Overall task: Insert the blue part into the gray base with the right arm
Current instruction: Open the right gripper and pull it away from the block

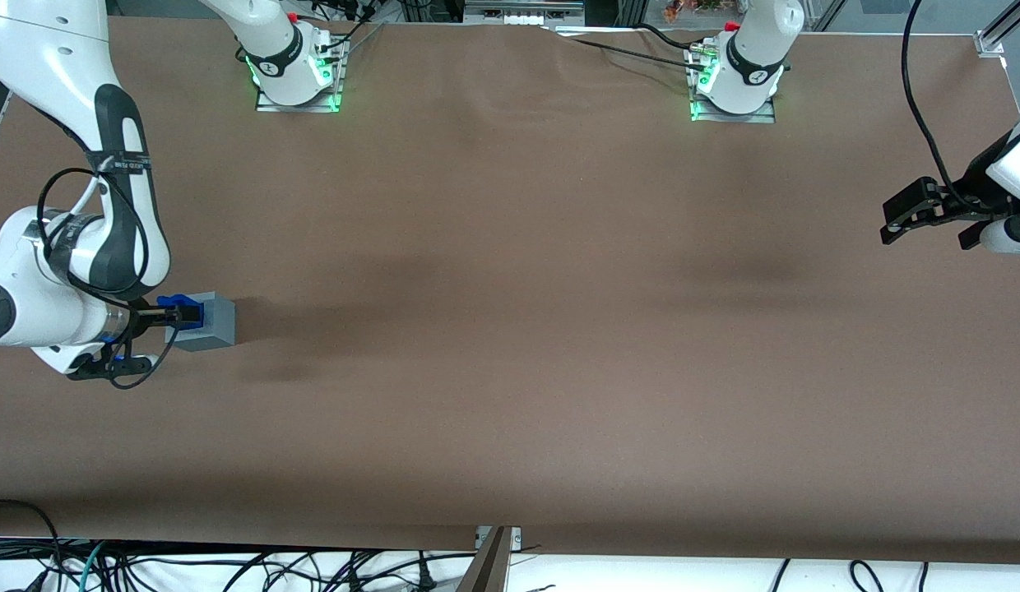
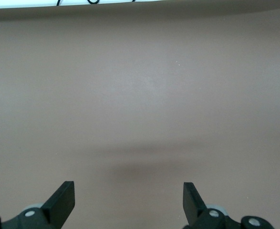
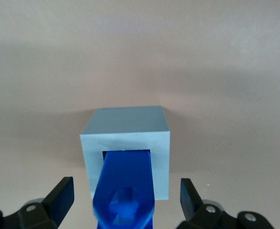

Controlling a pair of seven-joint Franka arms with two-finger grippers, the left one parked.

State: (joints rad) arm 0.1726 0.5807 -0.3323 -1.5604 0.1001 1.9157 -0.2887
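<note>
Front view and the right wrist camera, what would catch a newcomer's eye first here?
The bright blue part stands out most: it sits in the recess of the gray base, sticking out of it, at the working arm's end of the brown table. The right arm's gripper is right at the block, its fingers spread wide on either side of the blue part without touching it.

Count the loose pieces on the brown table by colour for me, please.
Blue: 1, the blue part, standing in the gray base's recess, between the open gripper fingers.
Gray: 1, the gray base.
Total: 2
</note>
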